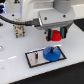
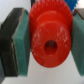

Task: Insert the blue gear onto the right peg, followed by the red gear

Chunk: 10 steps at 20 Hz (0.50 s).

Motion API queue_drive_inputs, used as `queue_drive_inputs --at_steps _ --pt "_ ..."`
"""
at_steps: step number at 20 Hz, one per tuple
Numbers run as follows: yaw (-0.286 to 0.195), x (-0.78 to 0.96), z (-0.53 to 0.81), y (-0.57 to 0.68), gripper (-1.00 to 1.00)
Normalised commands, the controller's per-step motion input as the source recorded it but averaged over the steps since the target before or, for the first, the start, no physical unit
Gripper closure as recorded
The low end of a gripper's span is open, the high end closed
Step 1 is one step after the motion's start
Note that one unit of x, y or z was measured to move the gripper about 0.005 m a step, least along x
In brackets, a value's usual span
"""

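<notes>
My gripper (image 1: 56, 35) is shut on the red gear (image 1: 57, 35), holding it in the air above the white plate with a black border (image 1: 35, 58). In the wrist view the red gear (image 2: 48, 39) fills the middle, toothed, with a raised hub and a dark centre hole, clamped between the two teal pads (image 2: 19, 37). The blue gear (image 1: 50, 53) lies flat on the plate at the exterior view's right, over the right peg, which pokes up through it. The other thin dark peg (image 1: 36, 53) stands free on the plate.
A small white block with dark parts (image 1: 18, 31) stands at the back on the exterior view's left. A black cable (image 1: 12, 21) runs across the back. The white tabletop (image 1: 15, 70) spreads around the plate.
</notes>
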Motion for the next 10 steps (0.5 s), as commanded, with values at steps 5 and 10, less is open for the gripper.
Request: queue_drive_inputs --at_steps 5,10 --pt "0.0 0.64 0.07 -0.12 1.0" --pt "0.0 0.55 0.0 -0.19 1.0"
